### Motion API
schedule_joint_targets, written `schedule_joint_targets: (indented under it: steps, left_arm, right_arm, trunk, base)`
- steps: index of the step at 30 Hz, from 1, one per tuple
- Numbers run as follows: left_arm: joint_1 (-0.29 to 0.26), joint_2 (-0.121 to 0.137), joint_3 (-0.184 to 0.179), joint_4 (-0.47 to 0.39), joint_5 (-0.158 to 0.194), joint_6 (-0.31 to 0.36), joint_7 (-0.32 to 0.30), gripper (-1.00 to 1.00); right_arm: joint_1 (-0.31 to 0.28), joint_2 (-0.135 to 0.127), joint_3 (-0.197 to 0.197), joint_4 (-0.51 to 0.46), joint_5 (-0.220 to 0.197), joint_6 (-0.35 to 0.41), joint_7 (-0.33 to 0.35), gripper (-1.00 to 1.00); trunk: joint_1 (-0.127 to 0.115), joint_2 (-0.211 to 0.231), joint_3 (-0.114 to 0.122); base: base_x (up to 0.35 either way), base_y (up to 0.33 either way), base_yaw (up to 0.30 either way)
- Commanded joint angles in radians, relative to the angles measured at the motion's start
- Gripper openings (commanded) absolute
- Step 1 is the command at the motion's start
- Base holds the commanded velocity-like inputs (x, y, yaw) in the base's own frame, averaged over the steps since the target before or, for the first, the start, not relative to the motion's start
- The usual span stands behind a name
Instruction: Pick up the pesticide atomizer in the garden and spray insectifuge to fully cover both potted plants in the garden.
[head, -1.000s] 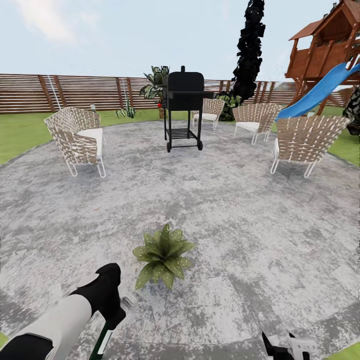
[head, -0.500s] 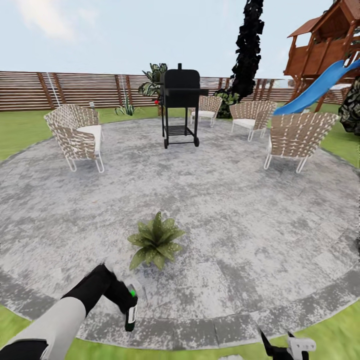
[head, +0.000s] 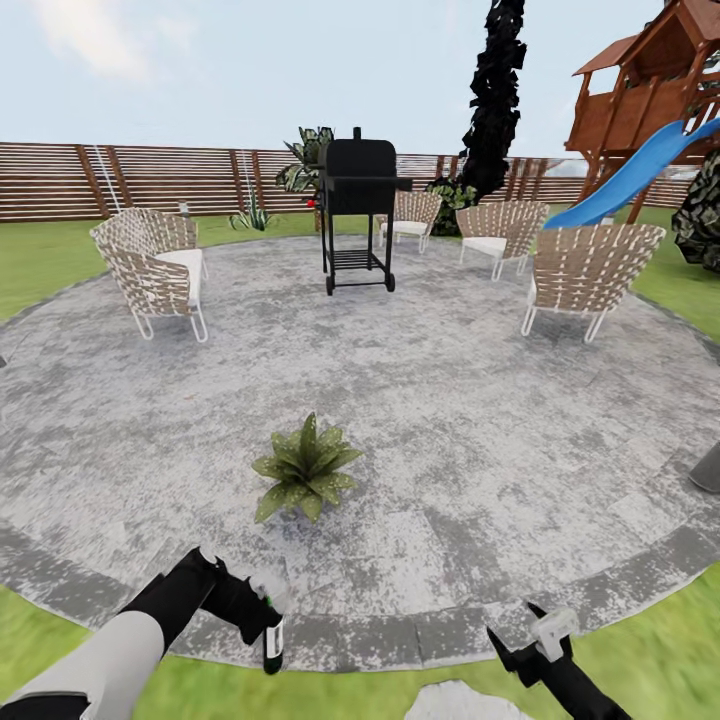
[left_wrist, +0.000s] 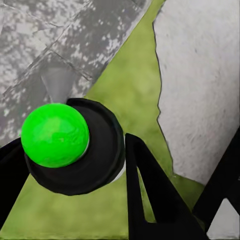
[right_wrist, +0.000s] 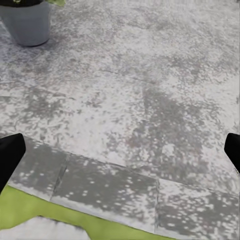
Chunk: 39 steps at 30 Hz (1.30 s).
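One potted plant (head: 303, 478), a low rosette of speckled green leaves, stands on the round grey patio (head: 450, 420) just ahead of me. Its grey pot (right_wrist: 27, 22) appears in the right wrist view. The other potted plant is mostly out of view, only part of its pot showing at the right edge of the head view. My left gripper (head: 262, 622) is shut on the pesticide atomizer (head: 273, 642), a dark bottle with a white label that hangs over the patio's border. In the left wrist view its round black end carries a bright green ball (left_wrist: 55, 135), with lawn below. My right gripper (head: 528, 648) is open and holds nothing.
A black grill (head: 358, 215) stands at the patio's far side, with woven chairs to the left (head: 155, 272) and to the right (head: 590, 275). A blue slide (head: 640, 175) and the brown fence (head: 150, 180) lie beyond. A pale stepping stone (head: 460, 702) sits in the lawn at my feet.
The camera has backed away, so the plant looks farther off and lawn shows at the bottom. My left arm swung the atomizer right, out in front; the right gripper rose slightly.
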Motion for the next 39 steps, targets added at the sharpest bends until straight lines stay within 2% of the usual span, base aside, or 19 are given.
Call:
schedule_joint_targets:
  steps: [1, 4, 7, 12, 18, 22, 23, 26, 30, 31, 34, 39]
  left_arm:
    - [0.0, 0.006, -0.001, -0.002, -0.003, 0.016, -0.005, -1.0]
    - [-0.002, 0.017, -0.008, -0.004, 0.004, 0.019, -0.008, -1.0]
    - [0.002, 0.008, -0.017, -0.008, 0.015, 0.015, -0.009, -1.0]
    - [0.003, -0.012, -0.024, -0.029, 0.012, 0.013, -0.014, -1.0]
    - [-0.002, -0.035, -0.05, -0.036, 0.007, 0.019, -0.024, -1.0]
    - [-0.003, -0.04, -0.073, -0.036, 0.007, 0.021, -0.026, -1.0]
    - [-0.003, -0.041, -0.166, -0.036, 0.006, 0.022, -0.026, -1.0]
    - [-0.004, -0.041, -0.186, -0.035, 0.003, 0.023, -0.032, -1.0]
    - [-0.006, -0.042, -0.194, -0.034, 0.0, 0.027, -0.059, -1.0]
    - [-0.006, -0.042, -0.199, -0.034, -0.004, 0.028, -0.062, -1.0]
    - [-0.006, -0.045, -0.225, -0.034, -0.036, 0.031, -0.076, -1.0]
    - [-0.007, -0.052, -0.233, -0.032, -0.05, 0.053, -0.093, -1.0]
  right_arm:
    - [-0.001, 0.001, -0.002, 0.0, 0.008, -0.006, 0.006, 1.0]
    - [-0.001, 0.012, 0.004, 0.007, 0.011, -0.006, 0.006, 1.0]
    - [-0.001, 0.029, 0.005, 0.023, 0.014, -0.007, 0.005, 1.0]
    - [-0.003, 0.056, 0.015, 0.045, 0.026, -0.006, 0.007, 1.0]
    - [-0.035, 0.057, 0.048, 0.038, 0.037, 0.012, 0.011, 1.0]
    - [-0.058, 0.057, 0.071, 0.037, 0.037, 0.034, 0.024, 1.0]
    - [-0.087, 0.057, 0.421, 0.037, 0.037, 0.108, 0.057, 1.0]
    - [-0.116, 0.057, 0.428, 0.037, 0.036, 0.117, 0.107, 1.0]
    - [-0.142, 0.057, 0.434, 0.038, 0.038, 0.124, 0.128, 1.0]
    - [-0.146, 0.057, 0.442, 0.038, 0.038, 0.131, 0.138, 1.0]
    - [-0.166, 0.057, 0.489, 0.036, 0.038, 0.172, 0.226, 1.0]
    - [-0.18, 0.057, 0.501, 0.035, 0.037, 0.189, 0.258, 1.0]
  trunk:
    - [0.0, 0.0, -0.001]
    - [0.0, 0.0, -0.001]
    - [0.0, 0.0, -0.001]
    - [0.0, 0.0, -0.001]
    - [0.0, 0.0, -0.001]
    - [0.0, 0.0, -0.001]
    - [0.0, 0.0, -0.001]
    - [0.0, 0.0, -0.001]
    - [0.0, 0.0, -0.001]
    - [0.0, 0.0, -0.001]
    - [0.0, 0.0, -0.001]
    - [0.0, 0.0, -0.001]
  base:
    - [0.0, 0.0, 0.0]
    - [0.0, 0.0, 0.0]
    - [0.0, 0.0, 0.0]
    - [0.0, 0.0, 0.0]
    - [0.0, 0.0, 0.0]
    - [0.0, 0.0, 0.0]
    - [0.0, 0.0, 0.0]
    - [0.0, 0.0, 0.0]
    - [0.0, 0.0, 0.0]
    - [0.0, 0.0, 0.0]
    - [0.0, 0.0, 0.0]
    - [0.0, 0.0, 0.0]
